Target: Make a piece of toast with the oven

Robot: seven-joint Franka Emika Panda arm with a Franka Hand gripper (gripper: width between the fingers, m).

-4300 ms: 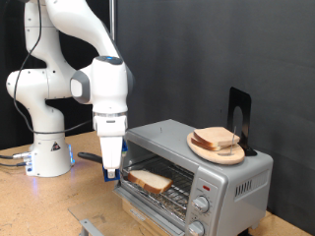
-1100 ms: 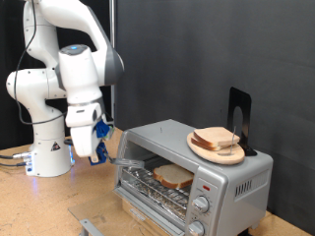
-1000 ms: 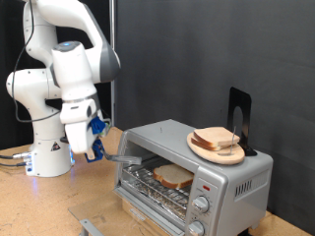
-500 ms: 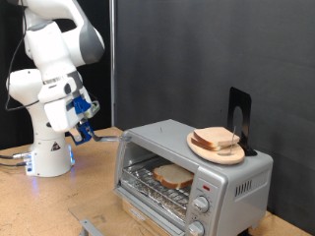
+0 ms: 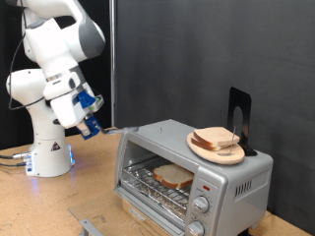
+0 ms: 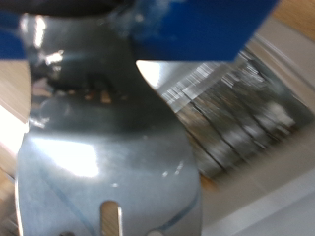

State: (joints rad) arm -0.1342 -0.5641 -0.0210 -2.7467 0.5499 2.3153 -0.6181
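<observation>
The silver oven (image 5: 197, 175) stands at the exterior view's lower right. A single piece of toast (image 5: 174, 177) lies on the wire rack inside it, and the glass door is open. My gripper (image 5: 94, 122), with blue fingers, hovers to the left of the oven, above the table, and is shut on a flat metal spatula (image 5: 120, 128) that points toward the oven. In the wrist view the spatula (image 6: 108, 167) fills the picture below the blue fingers (image 6: 197, 29), with a blurred grey part of the oven (image 6: 236, 108) behind it.
A wooden plate (image 5: 200, 149) with stacked bread slices (image 5: 218, 140) sits on the oven's top, next to a black upright stand (image 5: 239, 116). The robot's white base (image 5: 47, 152) is at the left on the wooden table (image 5: 39, 202). A black curtain hangs behind.
The toast went from the open door's front into the oven, and the door is still open. My gripper drew back left and up with the spatula, then edged slightly back toward the oven.
</observation>
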